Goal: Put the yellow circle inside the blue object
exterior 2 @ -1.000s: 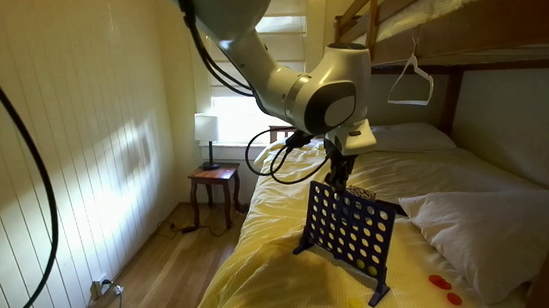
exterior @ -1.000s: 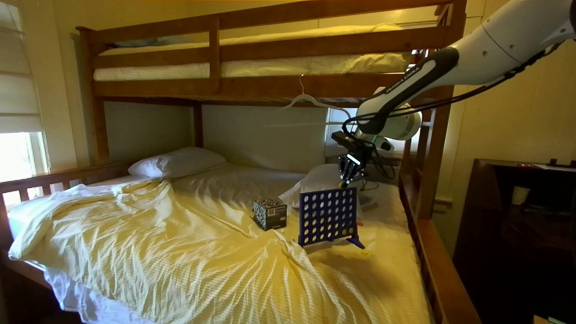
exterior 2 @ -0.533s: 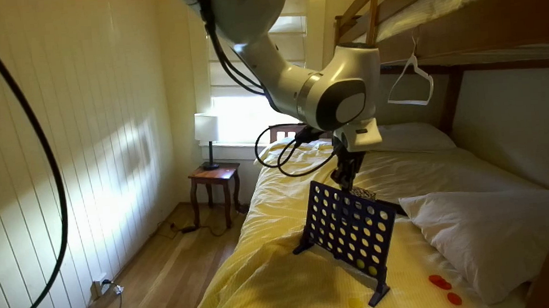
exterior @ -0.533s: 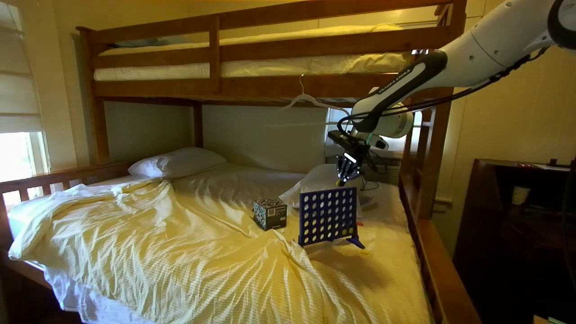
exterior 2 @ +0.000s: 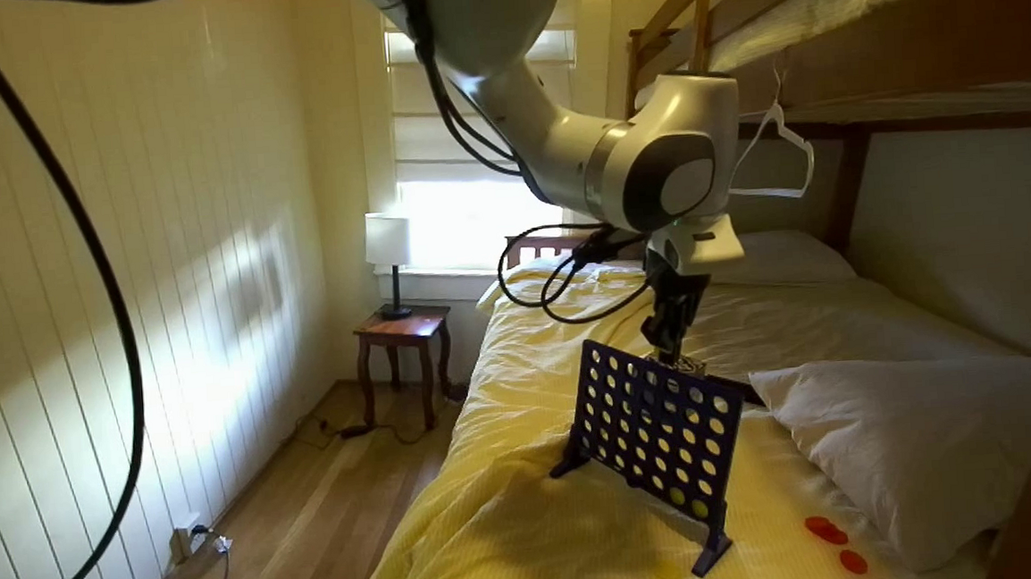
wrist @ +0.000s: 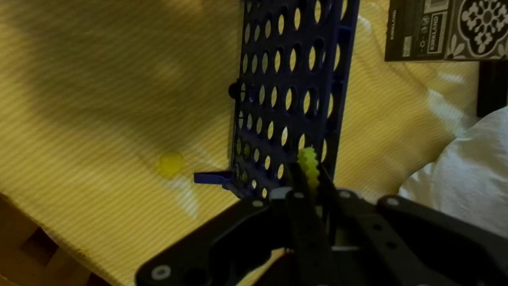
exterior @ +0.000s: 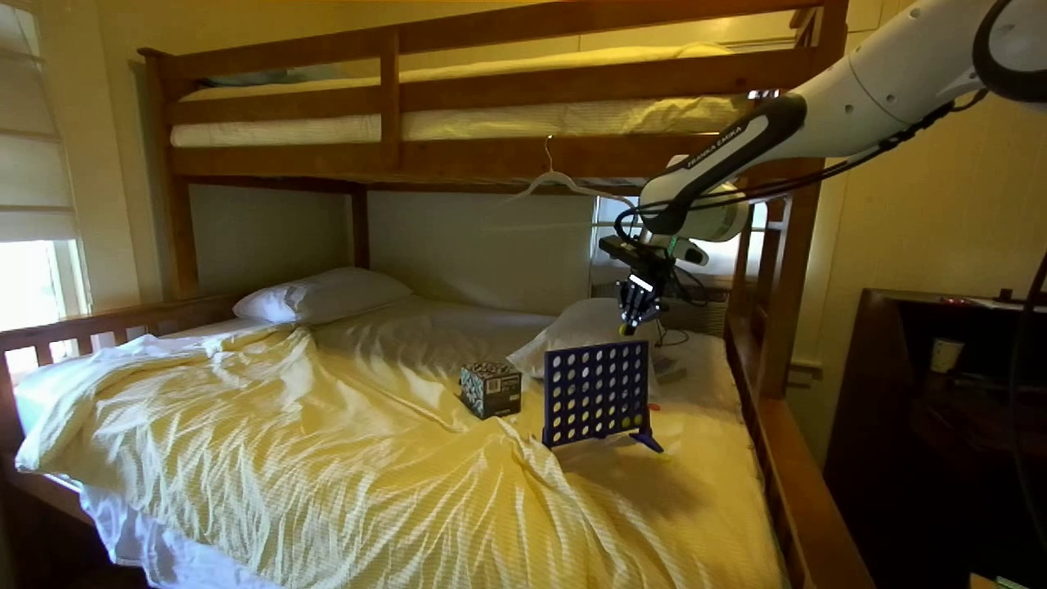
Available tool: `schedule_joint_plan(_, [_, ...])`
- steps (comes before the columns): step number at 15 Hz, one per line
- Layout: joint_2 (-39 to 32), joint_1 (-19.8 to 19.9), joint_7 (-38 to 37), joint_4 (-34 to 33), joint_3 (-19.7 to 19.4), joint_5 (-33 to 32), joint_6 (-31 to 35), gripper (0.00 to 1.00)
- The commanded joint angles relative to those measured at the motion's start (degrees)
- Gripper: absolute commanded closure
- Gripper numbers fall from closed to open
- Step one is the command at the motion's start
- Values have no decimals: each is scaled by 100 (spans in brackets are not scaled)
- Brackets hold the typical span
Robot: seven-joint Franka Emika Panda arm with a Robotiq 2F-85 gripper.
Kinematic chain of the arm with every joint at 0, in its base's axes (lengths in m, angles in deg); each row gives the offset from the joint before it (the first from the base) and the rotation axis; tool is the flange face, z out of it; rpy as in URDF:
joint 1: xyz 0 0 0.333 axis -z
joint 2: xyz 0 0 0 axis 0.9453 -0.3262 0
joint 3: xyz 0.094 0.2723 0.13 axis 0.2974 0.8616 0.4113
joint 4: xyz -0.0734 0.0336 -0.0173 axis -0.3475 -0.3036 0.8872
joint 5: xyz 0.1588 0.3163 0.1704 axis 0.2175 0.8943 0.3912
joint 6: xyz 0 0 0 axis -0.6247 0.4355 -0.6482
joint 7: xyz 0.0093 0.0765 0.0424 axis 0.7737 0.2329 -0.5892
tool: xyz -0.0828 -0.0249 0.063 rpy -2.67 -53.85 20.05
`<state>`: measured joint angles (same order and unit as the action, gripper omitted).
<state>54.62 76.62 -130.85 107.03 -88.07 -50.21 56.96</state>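
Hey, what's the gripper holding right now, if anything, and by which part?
A yellow disc. The gripper pinches it by its two flat faces, with part of the ridged rim sticking out beyond the grip.

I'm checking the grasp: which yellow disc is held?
The disc pinched in the gripper; another yellow disc lies on the bed, others sit inside the upright blue board.

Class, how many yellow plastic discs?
4: one disc in the black pincer, two discs low in the blue plastic grid board, the fourth on yellow cloth bedding; others may hide.
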Motion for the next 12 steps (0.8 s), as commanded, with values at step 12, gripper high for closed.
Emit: schedule_joint_plan(12, [-555,-226,-576,-925,-48,-1579,-570,98])
